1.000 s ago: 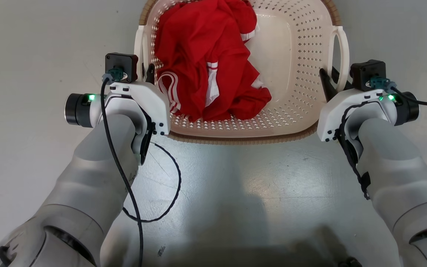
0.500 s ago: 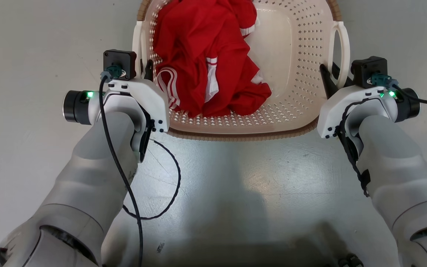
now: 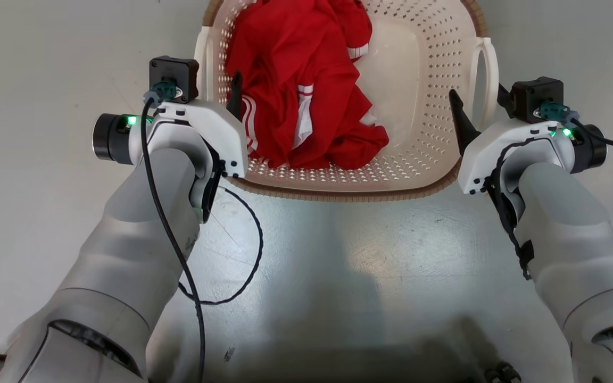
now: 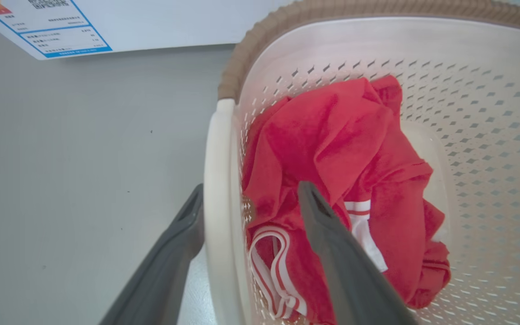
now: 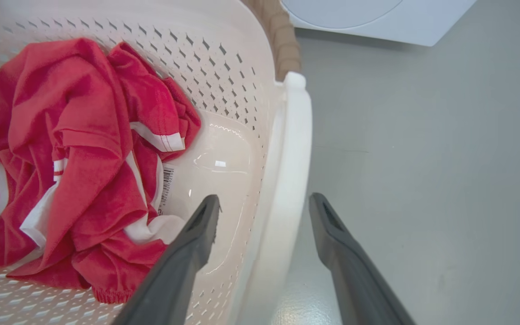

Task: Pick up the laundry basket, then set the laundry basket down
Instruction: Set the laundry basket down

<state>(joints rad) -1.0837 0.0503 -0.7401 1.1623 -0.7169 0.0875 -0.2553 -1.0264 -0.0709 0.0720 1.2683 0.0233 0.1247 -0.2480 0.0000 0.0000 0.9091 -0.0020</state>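
The laundry basket point(image 3: 423, 64), cream perforated plastic with a brown rim, stands on the grey floor ahead of me with a red garment point(image 3: 296, 80) inside. My left gripper point(image 3: 216, 90) is open astride the left loop handle point(image 4: 219, 180), one finger outside the basket and one inside over the garment. Likewise my right gripper point(image 3: 478, 98) is open around the right loop handle point(image 5: 287, 149), its fingers point(image 5: 201, 225) clear of the plastic on both sides. In the wrist views the left gripper point(image 4: 251, 194) and the right gripper point(image 5: 263, 199) each show a gap to the handle.
A white washing machine point(image 5: 355, 18) stands just beyond the basket, and its labelled panel point(image 4: 39, 27) is at the far left. A black cable point(image 3: 242, 255) loops over the floor by my left forearm. Grey floor lies on both sides of the basket.
Both grippers were shut on the loop handles and have now opened, each still straddling its handle. The basket has stayed in place on the floor.
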